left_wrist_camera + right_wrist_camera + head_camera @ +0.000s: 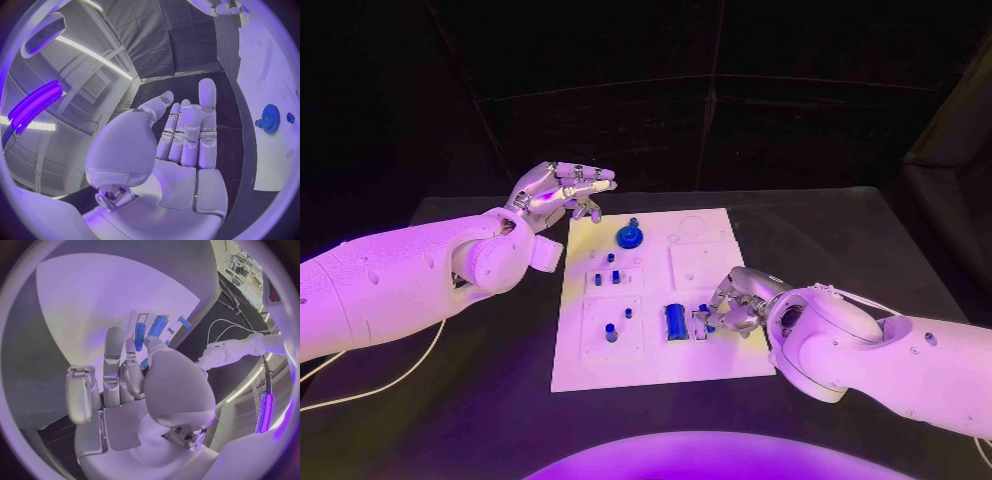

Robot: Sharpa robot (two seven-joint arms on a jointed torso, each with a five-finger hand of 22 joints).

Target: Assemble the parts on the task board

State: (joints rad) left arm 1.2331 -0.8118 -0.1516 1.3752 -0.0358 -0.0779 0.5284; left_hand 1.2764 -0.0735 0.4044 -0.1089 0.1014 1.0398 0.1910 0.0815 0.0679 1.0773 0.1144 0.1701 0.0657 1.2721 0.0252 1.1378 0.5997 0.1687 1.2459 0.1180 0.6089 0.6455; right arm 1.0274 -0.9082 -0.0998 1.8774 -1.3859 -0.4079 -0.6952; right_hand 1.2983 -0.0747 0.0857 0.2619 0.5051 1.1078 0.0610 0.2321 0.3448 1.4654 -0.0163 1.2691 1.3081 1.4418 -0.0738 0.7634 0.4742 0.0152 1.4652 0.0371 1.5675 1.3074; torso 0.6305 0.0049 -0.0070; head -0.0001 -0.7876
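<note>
Looking at the right hand (733, 300), we can't tell whether its curled fingers actually pinch a small blue part (702, 323) low on the task board (711, 365), so it may slip, while the left hand (560, 192) hangs empty, fingers apart, beyond the board's far corner.

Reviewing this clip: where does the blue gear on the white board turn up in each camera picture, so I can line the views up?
Head view: the blue gear sits near the far left corner of the task board, just below and right of the left hand.
Left wrist view: the blue gear shows at the picture's right, past the fingertips.
Right wrist view: I cannot make it out.
Shared landmark: the white task board.
</note>
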